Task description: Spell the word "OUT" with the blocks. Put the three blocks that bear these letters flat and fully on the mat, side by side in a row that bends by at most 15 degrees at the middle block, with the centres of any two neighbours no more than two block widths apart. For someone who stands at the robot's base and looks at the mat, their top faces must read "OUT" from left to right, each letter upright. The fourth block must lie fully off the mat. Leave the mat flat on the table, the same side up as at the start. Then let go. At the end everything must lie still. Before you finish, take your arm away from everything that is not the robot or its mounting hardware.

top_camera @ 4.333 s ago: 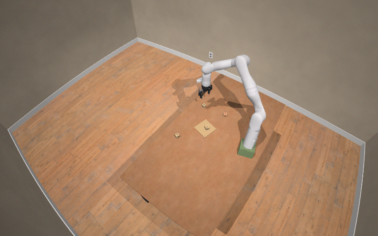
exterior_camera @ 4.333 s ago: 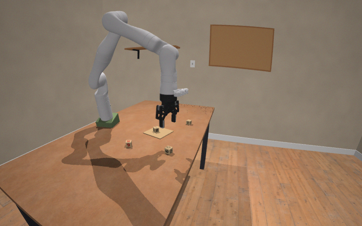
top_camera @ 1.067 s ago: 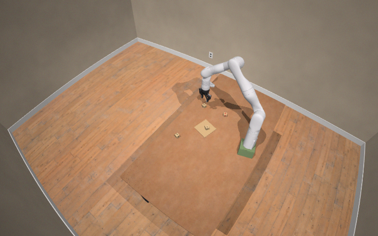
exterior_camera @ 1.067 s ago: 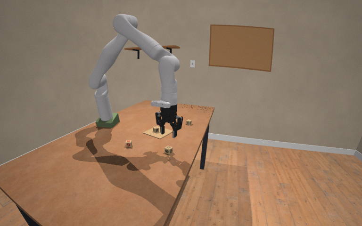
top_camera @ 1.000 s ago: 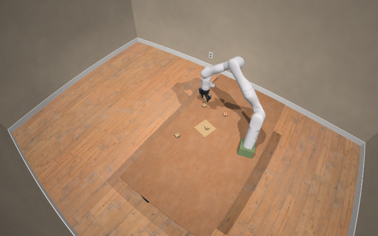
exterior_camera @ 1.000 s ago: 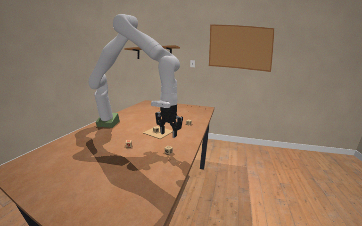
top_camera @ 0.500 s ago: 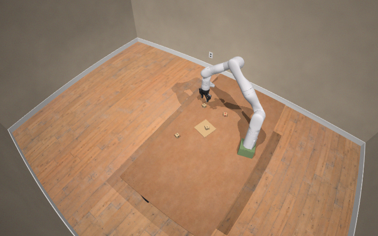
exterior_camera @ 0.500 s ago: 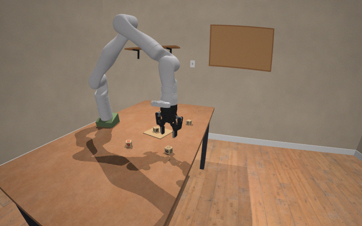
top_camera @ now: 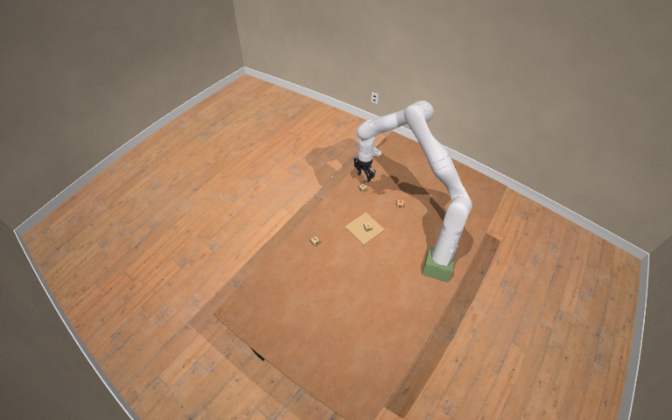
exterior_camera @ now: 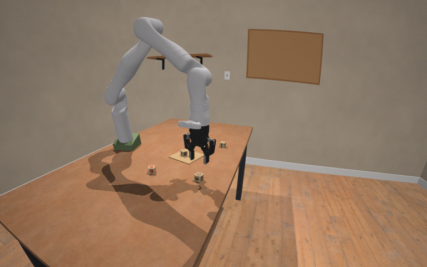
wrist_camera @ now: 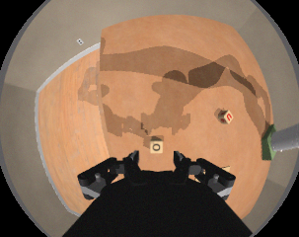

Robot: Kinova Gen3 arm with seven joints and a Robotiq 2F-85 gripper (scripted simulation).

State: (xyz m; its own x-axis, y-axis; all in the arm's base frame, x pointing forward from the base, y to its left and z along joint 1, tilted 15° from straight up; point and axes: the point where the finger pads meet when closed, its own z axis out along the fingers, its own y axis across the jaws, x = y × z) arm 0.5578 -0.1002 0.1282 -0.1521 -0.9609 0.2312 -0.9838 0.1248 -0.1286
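My gripper (top_camera: pixel 363 177) (exterior_camera: pixel 199 159) (wrist_camera: pixel 156 156) is partly open and empty, pointing down above the O block. The O block (top_camera: pixel 362 187) (exterior_camera: pixel 198 177) (wrist_camera: pixel 156 147) lies on the table off the mat, its black O facing up, seen just ahead of the fingertips in the wrist view. A block with red marks (top_camera: pixel 400 203) (exterior_camera: pixel 152 169) (wrist_camera: pixel 226 117) lies off the mat; its top letter looks like a U, turned. Another block (top_camera: pixel 367 227) (exterior_camera: pixel 184 152) sits on the flat mat (top_camera: pixel 365 239) (exterior_camera: pixel 188 161). A further block (top_camera: pixel 315 241) (exterior_camera: pixel 222 144) lies off the mat. I cannot read these last two tops surely.
The brown table (top_camera: pixel 329 311) (exterior_camera: pixel 77 225) carries everything. Its long edge runs close beyond the O block, with the wooden floor (top_camera: pixel 173 182) (exterior_camera: pixel 341 225) below. The arm's green base (top_camera: pixel 437 270) (exterior_camera: pixel 126 144) (wrist_camera: pixel 268 143) stands on the opposite side of the mat.
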